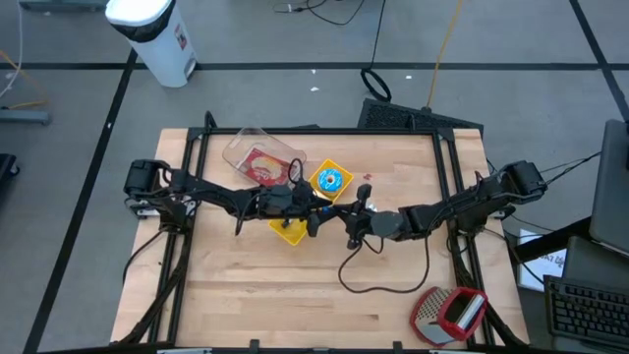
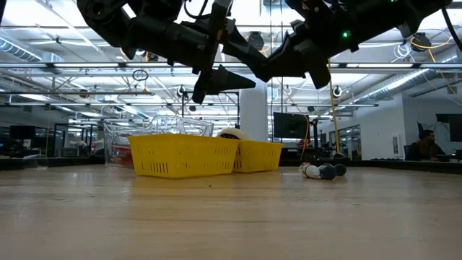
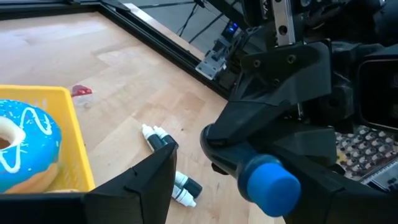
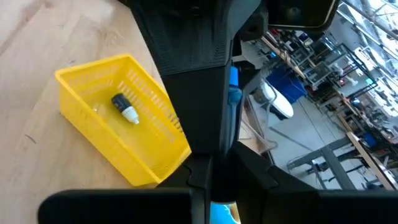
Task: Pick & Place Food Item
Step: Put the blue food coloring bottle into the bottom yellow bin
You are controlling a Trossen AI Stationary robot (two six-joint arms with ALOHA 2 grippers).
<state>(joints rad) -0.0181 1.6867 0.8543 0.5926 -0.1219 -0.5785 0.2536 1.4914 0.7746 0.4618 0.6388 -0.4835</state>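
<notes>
My right gripper (image 1: 352,218) is shut on a blue marker (image 4: 233,93), high above the table's middle. The marker's blue-capped end (image 3: 267,183) pokes between the fingers of my left gripper (image 3: 233,186), which is open and faces it. Below them stands a yellow basket (image 4: 118,118) with a small marker (image 4: 124,109) lying in it. A second yellow basket (image 3: 68,124) just beyond holds a blue-iced donut (image 3: 25,146). My right gripper pinches the blue marker's barrel (image 4: 231,109) between its two fingers, coming nearly level from the table's right. The marker lies along the fingers and juts out past their tips, clear of the table. My left gripper: I cannot tell whether a finger (image 3: 323,186) touches the cap.
Four white-and-black markers (image 3: 168,143) and a small red thing (image 3: 81,91) lie on the wood near the donut basket. A clear container (image 1: 260,157) with red food stands at the far left. A red-and-grey object (image 1: 450,313) sits at the near right. A black cable (image 1: 383,275) loops over the table.
</notes>
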